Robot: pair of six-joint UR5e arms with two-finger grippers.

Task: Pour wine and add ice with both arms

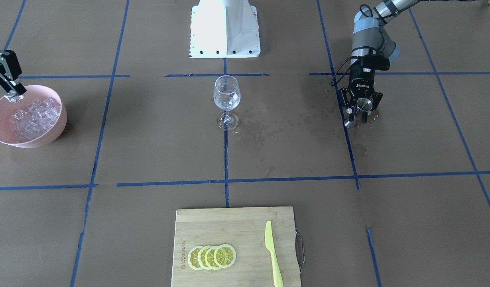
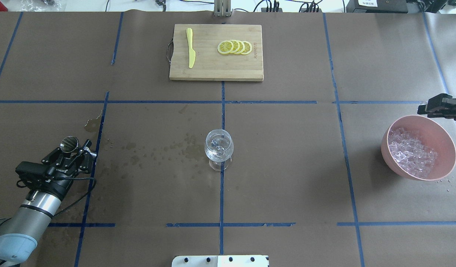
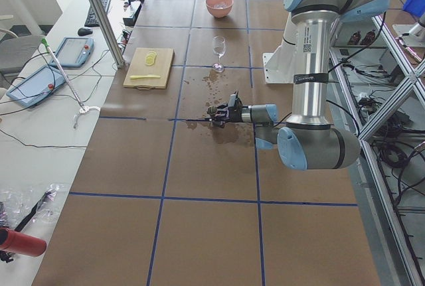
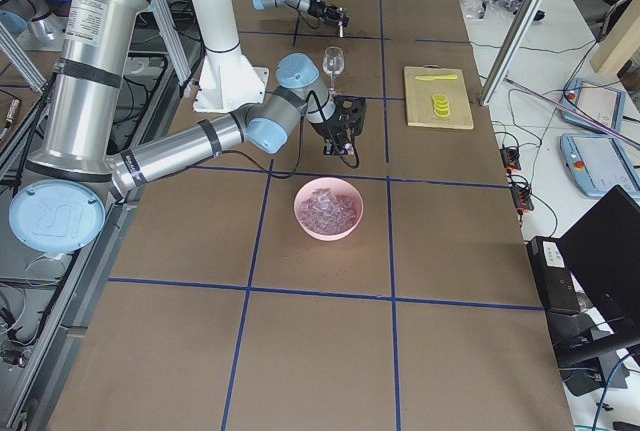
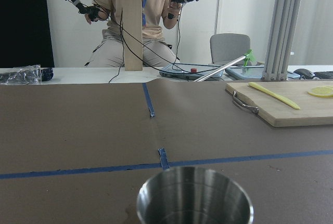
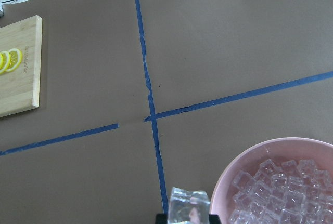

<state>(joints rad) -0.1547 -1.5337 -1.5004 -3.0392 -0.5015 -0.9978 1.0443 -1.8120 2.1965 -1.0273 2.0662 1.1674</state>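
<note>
While the left gripper is opening around a small steel cup, we see its fingers still at the cup's sides. The cup is upright, mouth up, low over the surface; whether its foot touches the paper we cannot tell. Our left wrist view looks into the cup and shows only a dark inside, so we cannot say whether wine is in it.

The right gripper is closed, pinching a single ice cube between its fingertips. It hangs raised over the edge of the pink bowl. Inside the bowl lies the ice, a heap of clear cubes.

Between the two arms, well apart from both, the wine glass stands upright on a blue tape line, with clear glints low in its bowl. Wet spots dot the brown paper between the glass and the left gripper.

Farther out, on the operators' side, a wooden cutting board carries a row of overlapping lemon slices and a yellow-green knife, which lie apart.
</note>
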